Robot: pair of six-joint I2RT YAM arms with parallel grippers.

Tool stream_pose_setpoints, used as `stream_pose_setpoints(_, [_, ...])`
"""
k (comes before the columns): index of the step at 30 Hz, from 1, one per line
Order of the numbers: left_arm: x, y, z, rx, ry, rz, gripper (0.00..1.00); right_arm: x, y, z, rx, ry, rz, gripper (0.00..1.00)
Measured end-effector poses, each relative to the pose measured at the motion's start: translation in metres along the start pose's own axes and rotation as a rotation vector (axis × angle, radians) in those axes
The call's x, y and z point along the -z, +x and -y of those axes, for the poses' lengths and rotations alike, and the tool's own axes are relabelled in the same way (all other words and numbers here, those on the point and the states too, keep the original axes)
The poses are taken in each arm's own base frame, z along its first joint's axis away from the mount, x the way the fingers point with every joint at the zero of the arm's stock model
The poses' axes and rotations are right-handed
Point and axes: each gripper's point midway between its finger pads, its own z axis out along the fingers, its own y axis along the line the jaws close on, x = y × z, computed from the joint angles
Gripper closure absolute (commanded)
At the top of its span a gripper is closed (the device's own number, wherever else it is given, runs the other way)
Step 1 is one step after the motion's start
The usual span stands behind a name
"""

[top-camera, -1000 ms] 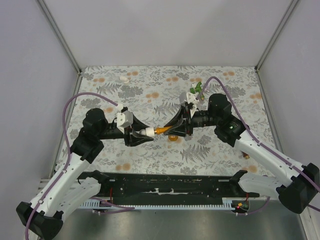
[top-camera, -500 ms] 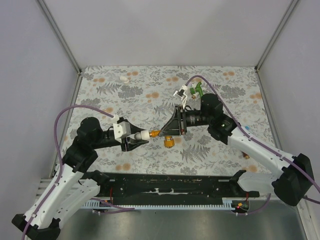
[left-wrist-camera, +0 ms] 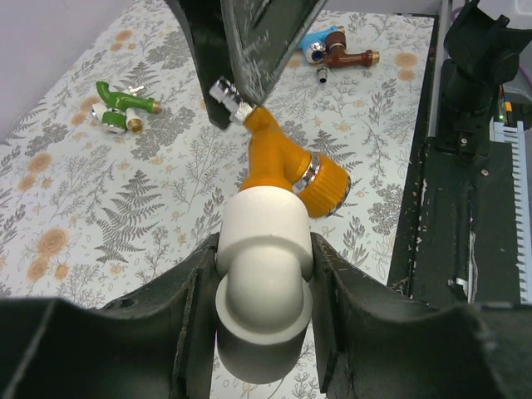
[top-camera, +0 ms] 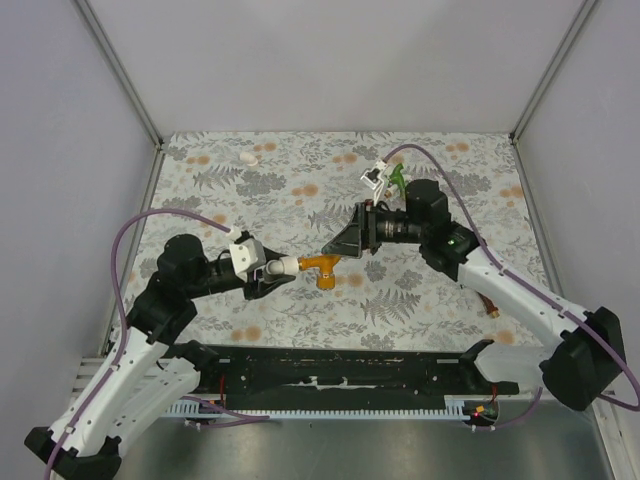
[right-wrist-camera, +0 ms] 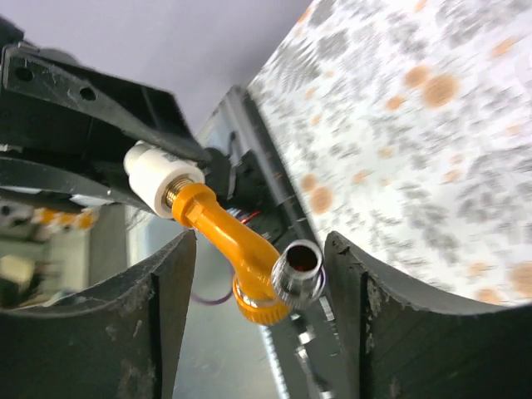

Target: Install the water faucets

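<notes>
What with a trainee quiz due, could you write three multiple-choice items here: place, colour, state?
1. The green faucet lies: A) on the table B) on a shelf C) in a bowl
2. Joined to the white fitting: A) a blue faucet B) the orange faucet C) a red faucet
3. The left fingers are: A) open, empty B) shut on the white fitting C) shut on a cable
Answers: 1A, it rests on the floral surface; 2B, orange body meets the fitting; 3B, both press its sides.
</notes>
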Motion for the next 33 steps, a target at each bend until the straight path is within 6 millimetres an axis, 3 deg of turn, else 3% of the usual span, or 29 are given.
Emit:
stream_pose_setpoints(3, [0.0,-0.001,-0.003,-0.003,-0.015,0.001,0.98,0.016,-0.021,0.006,0.119,0.088,0.078,0.23])
stream_pose_setpoints(7, [-0.002,-0.002,-0.006,-0.003,-0.021,0.007,0.98,0.043,-0.042,-0.01,0.378,0.147,0.174,0.22])
stream_pose_setpoints(10, [-0.004,-0.002,-0.007,0.014,-0.024,0.008,0.98,0.06,-0.048,-0.025,0.571,0.14,0.224,0.22])
stream_pose_setpoints(13, [-0.007,-0.002,-0.011,0.049,-0.034,0.008,0.98,0.067,-0.04,-0.024,0.728,0.127,0.249,0.21])
stream_pose_setpoints(18, [-0.012,-0.001,-0.018,0.138,-0.069,0.008,0.98,0.057,-0.008,0.009,0.858,0.118,0.207,0.19])
stream_pose_setpoints(19, [-0.014,0.0,-0.022,0.179,-0.095,0.005,0.98,0.05,0.008,0.022,0.885,0.115,0.177,0.17])
stream_pose_setpoints(33, [-0.006,-0.01,-0.052,0.495,-0.334,0.022,0.98,0.022,0.026,0.008,1.149,0.091,0.186,0.17])
